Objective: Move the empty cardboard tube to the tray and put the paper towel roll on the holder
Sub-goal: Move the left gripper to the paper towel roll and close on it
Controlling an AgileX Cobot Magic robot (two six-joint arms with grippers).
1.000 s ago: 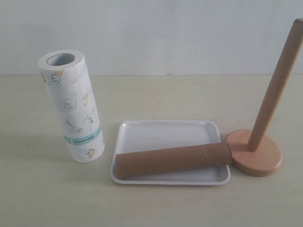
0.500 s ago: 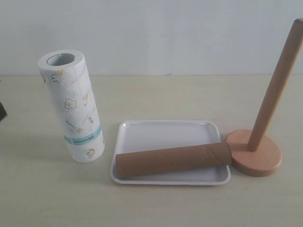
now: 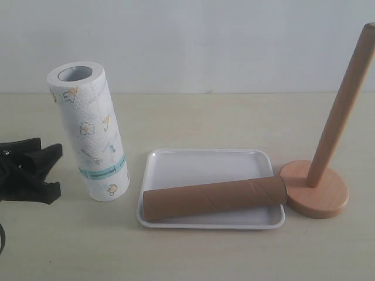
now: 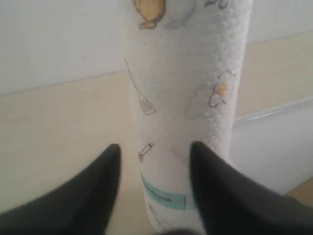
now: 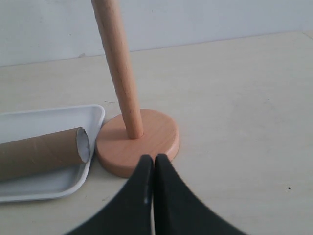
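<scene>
The paper towel roll (image 3: 94, 132) stands upright on the table at the left, its teal band (image 4: 164, 196) low down. My left gripper (image 3: 58, 170) is open just left of it, one finger (image 3: 41, 157) farther and one nearer, both apart from the roll (image 4: 186, 98). The empty cardboard tube (image 3: 214, 197) lies across the front of the white tray (image 3: 205, 164). The wooden holder (image 3: 316, 187) stands bare at the right, post upright. My right gripper (image 5: 154, 157) is shut and empty, just short of the holder's base (image 5: 142, 139); the tube's open end (image 5: 83, 145) shows beside it.
A pale wall runs along the back of the beige table (image 3: 205, 117). The tray's right rim (image 5: 95, 132) lies close to the holder's base. The right arm does not show in the exterior view.
My left gripper has come in from the left edge of the exterior view and now sits beside the paper towel roll. Nothing else has moved.
</scene>
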